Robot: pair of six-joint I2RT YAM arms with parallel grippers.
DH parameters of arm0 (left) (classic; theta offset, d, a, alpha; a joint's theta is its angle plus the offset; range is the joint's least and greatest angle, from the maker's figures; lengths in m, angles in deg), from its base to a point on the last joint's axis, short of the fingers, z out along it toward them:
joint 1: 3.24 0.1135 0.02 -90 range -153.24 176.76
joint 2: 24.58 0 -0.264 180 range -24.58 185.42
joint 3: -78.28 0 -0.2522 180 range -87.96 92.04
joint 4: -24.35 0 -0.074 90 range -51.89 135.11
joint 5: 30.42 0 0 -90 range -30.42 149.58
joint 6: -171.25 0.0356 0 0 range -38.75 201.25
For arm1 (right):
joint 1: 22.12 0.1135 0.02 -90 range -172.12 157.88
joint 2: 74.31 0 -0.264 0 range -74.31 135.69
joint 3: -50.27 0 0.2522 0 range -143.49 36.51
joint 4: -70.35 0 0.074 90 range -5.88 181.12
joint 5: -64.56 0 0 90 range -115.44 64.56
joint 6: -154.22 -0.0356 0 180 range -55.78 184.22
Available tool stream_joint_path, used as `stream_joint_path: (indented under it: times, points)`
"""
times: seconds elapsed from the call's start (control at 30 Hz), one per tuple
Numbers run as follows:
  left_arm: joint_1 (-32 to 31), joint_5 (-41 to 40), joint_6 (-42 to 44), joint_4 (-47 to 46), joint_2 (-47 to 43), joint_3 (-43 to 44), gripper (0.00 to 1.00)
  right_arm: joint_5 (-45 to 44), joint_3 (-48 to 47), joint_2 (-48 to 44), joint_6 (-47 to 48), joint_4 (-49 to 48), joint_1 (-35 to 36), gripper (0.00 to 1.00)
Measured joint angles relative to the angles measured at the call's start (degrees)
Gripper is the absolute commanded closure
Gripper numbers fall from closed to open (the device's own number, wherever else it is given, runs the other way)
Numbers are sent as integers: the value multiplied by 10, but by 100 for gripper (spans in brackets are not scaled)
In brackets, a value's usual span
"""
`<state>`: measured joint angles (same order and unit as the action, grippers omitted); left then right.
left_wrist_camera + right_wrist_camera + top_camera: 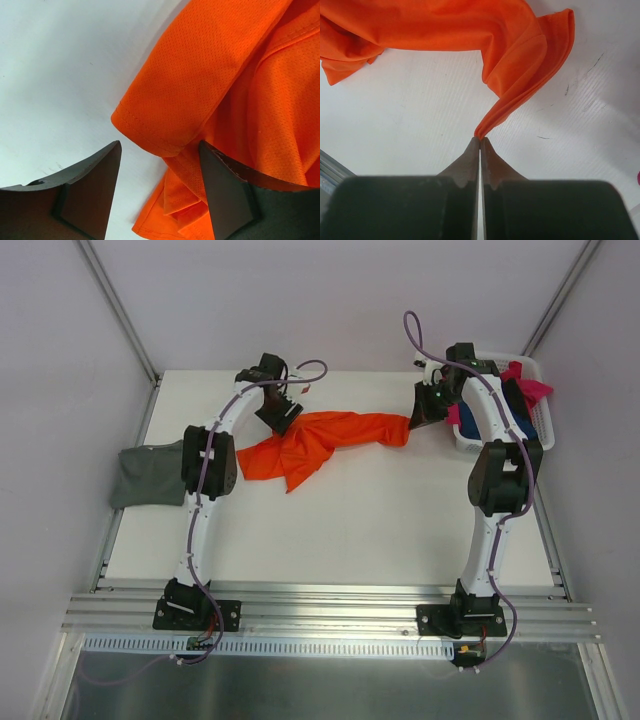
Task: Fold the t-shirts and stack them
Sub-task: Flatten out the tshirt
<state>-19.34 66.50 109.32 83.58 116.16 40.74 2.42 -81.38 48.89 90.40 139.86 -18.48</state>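
The bright orange t-shirt (320,440) lies crumpled and stretched across the far middle of the table. My right gripper (420,418) is shut on its right edge; the right wrist view shows the cloth (515,55) pinched at the fingertips (480,139). My left gripper (281,418) is open just above the shirt's left part; its jaws straddle a hemmed fold (165,145) without closing on it. The grey-green t-shirt (148,476) lies folded at the table's left edge. Magenta pink (526,380) and navy blue (467,428) cloth sit in the basket.
The white slatted basket (545,420) stands at the far right corner, behind my right arm. An aluminium rail (330,605) runs along the near edge by the arm bases. Grey walls close in on the left, back and right.
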Motion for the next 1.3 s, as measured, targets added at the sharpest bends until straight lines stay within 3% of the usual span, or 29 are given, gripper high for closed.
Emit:
stream_joint_path:
  times: [0.73,1.1,1.3]
  points:
    - [-2,-17,5,-4,-1,23,37,0,-1,3,0,0,2,99]
    - [-35,-43,26,-18,-2,6,39,-1,-1,3,0,0,3,99]
    - [-42,-46,24,-18,-2,-13,47,-1,-1,3,0,0,3,99]
